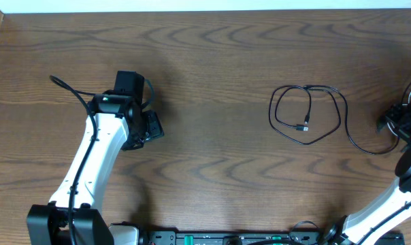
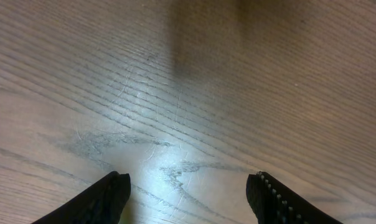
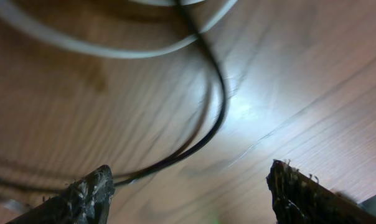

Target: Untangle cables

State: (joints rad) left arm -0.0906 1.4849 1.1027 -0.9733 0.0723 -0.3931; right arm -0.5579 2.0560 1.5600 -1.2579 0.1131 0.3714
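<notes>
A thin black cable point(image 1: 307, 109) lies in a loose loop on the right half of the wooden table, its small plug point(image 1: 302, 127) inside the loop and one strand trailing right toward my right gripper point(image 1: 395, 124). In the right wrist view the black cable point(image 3: 219, 112) curves across the table just ahead of the open, empty jaws point(image 3: 188, 183), and a white cable point(image 3: 113, 51) arcs across beyond it. The black strand passes close by the left fingertip. My left gripper point(image 1: 150, 126) is open and empty over bare wood point(image 2: 188, 186), far left of the cables.
The wooden table point(image 1: 212, 61) reaches a pale far edge at the top. The arm bases and a black rail point(image 1: 226, 238) sit along the near edge. A thicker black wire point(image 1: 73, 92) runs along the left arm.
</notes>
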